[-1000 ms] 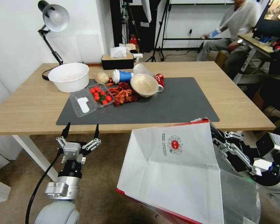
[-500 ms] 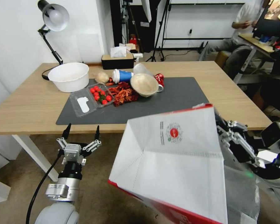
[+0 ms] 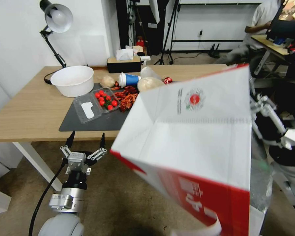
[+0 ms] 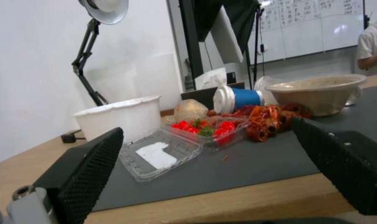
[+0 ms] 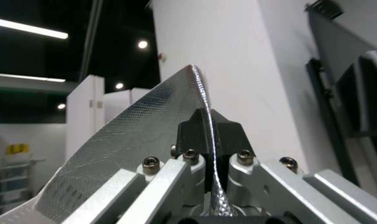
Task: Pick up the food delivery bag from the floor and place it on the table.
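Observation:
The food delivery bag (image 3: 193, 141) hangs tilted in the air at the right, with its white face and red side toward me. It hides the right half of the table (image 3: 26, 111) and its grey mat (image 3: 88, 124). My right gripper (image 3: 254, 98) sits at the bag's far right edge. The right wrist view shows this gripper (image 5: 209, 124) shut on the bag's silver foil rim (image 5: 134, 133). My left gripper (image 3: 86, 139) stands open and holds nothing, just below the table's front edge over the floor (image 3: 121, 203). In the left wrist view its fingers (image 4: 88, 165) frame the tabletop.
The table's left half holds a white bowl (image 3: 72, 80), a clear tray of tomatoes (image 3: 105, 100), red crayfish (image 3: 129, 96), a blue cup (image 3: 129, 79), a paper bowl (image 3: 147, 83) and a tissue box (image 3: 124, 64). A desk lamp (image 3: 57, 18) stands at the back left.
My right arm has raised the bag and carried it forward, so it now covers the right part of the mat. The left arm has not moved.

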Tool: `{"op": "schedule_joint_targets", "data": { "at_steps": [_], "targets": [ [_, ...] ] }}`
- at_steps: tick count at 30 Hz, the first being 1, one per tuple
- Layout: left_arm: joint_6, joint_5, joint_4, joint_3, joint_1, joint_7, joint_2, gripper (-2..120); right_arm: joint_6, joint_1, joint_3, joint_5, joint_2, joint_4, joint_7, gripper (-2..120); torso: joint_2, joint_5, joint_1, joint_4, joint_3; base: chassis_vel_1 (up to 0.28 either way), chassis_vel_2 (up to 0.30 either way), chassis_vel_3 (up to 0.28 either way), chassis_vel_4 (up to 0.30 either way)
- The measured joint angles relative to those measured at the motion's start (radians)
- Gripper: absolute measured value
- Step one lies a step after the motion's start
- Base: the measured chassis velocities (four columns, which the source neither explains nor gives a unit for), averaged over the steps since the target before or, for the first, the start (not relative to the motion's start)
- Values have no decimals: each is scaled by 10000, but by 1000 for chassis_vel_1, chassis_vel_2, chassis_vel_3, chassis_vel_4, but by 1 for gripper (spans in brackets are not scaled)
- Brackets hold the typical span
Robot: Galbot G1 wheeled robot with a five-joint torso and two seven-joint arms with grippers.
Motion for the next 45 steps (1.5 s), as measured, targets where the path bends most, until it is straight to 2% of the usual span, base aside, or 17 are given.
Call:
{"op": "schedule_joint_targets", "data": {
  "at_steps": [3, 16, 23, 38, 40, 45],
  "targets": [
    [-1, 34, 11, 17, 1, 0, -2, 100, 303, 267, -16, 268, -217, 58, 930, 0, -4, 0, -1, -1, -3, 0, 0, 0, 0],
    [-3, 153, 4, 121, 20, 19, -18, 100, 897, 853, 16, 606, -551, 65, 2745, 0, -13, 0, -3, -1, -6, 0, 0, 0, 0],
    [-3, 302, 10, 194, 28, 47, -36, 100, 1240, 1700, -64, 866, -827, -181, 4428, 0, -15, 0, -5, -1, -8, 0, 0, 0, 0],
    [-57, 579, 103, 337, 71, 70, -114, 100, 1314, 2629, -262, 873, -892, -730, 6962, 0, -18, 0, -7, 0, -10, 0, 0, 0, 0],
    [-68, 599, 103, 336, 76, 76, -121, 100, 1359, 2837, -319, 789, -904, -908, 7664, 0, -19, 0, -7, -1, -10, 0, 0, 0, 0],
    [-71, 631, 97, 328, 94, 79, -121, 100, 1437, 3020, -286, 704, -956, -1209, 8144, 0, -20, 1, -7, 0, -11, 0, 0, 0, 0]
  ]
}}
